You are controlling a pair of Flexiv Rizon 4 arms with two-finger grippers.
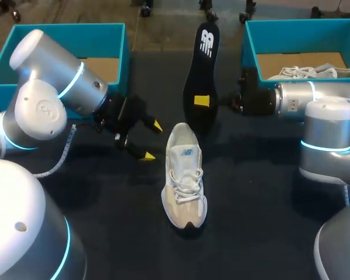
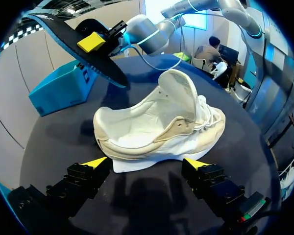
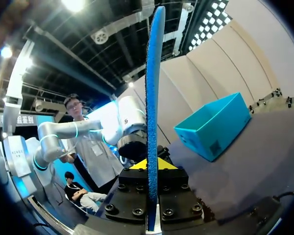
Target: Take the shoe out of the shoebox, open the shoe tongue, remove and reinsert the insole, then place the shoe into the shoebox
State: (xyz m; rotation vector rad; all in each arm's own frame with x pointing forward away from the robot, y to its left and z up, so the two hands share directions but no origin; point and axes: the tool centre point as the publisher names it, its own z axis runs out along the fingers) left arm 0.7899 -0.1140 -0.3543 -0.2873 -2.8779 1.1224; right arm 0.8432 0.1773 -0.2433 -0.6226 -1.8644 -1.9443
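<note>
We have the shoe (image 1: 185,175) standing on its sole in the middle of the bench (image 1: 262,233), toe toward us and heel away, outside both boxes. Its tongue (image 2: 179,85) stands lifted above the laces, so the mouth gapes wide. We judge this gives the insole a clear way back in.

The insole (image 1: 201,76) is out of the shoe, held in the air just beyond the heel. Our right pincer (image 1: 202,101) is clenched on it toward the end nearest the shoe, one finger on each flat face. Its own wrist view sees the insole edge-on, rising from between the fingers. Gripping the faces should keep the thin piece from twisting as it is steered.

Our left pincer (image 1: 151,140) is released and empty, just left of the shoe's heel end. In its wrist view the yellow tips stand apart, low by the sole along the shoe's side, and do not seem to touch it. We take it as ready to steady the shoe against the insole's push.

Far right of the shoe, a teal shoebox (image 1: 297,23) holds a second pale shoe (image 1: 306,72). Far left of the shoe, another teal box (image 1: 70,27) shows only its cardboard floor. Reinsertion and boxing remain, by our judgement.
</note>
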